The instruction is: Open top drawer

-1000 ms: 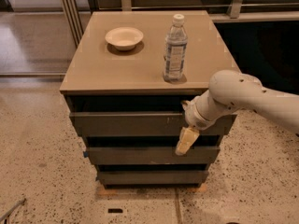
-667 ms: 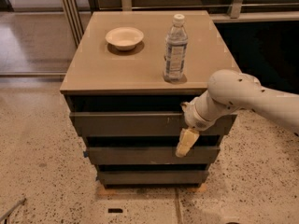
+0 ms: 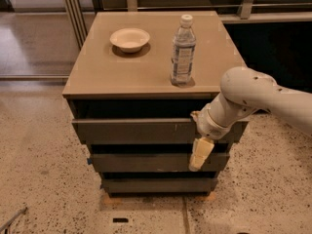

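- The top drawer (image 3: 131, 130) is the highest of three handleless dark fronts in the cabinet (image 3: 97, 77). It sits just under the tan top, with pale scratches right of centre.
- A dark gap shows above its upper edge, and the front seems to stand slightly forward of the cabinet body, so it is probably part-way open.
- With no handle, the upper edge is likely the only hold, which would explain why the arm comes in from the right at that height.
- The gripper (image 3: 200, 154) is at the right end of the front. Its wrist lies against the drawer's face, and a pale part hangs down over the middle drawer (image 3: 141, 162).
- The gripper is spread wide open, but it cannot be told whether it has hold of the edge.
- A bowl (image 3: 129, 39) and a water bottle (image 3: 183, 50) stand on top, and a hard pull could rock the upright bottle.
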`<state>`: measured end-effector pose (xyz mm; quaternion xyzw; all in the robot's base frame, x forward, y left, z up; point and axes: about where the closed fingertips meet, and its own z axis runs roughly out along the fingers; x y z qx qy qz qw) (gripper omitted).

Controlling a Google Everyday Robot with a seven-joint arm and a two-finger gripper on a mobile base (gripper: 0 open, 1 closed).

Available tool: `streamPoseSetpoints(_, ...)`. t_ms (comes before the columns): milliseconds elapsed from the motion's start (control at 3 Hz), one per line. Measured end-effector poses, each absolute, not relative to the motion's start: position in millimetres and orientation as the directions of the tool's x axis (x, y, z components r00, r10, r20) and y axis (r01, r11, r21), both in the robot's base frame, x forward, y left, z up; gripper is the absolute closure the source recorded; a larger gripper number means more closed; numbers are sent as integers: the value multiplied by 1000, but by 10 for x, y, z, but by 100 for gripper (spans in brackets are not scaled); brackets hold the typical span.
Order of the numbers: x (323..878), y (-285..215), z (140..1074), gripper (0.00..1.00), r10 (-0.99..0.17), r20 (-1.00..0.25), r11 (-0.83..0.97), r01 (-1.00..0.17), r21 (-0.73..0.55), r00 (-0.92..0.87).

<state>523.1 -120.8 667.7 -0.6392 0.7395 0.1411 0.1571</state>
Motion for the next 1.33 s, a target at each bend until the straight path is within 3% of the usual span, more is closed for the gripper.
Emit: streamPoseSetpoints(1333, 3934, -1177, 7162, 0, -900, -411, -3, -941, 339, -145)
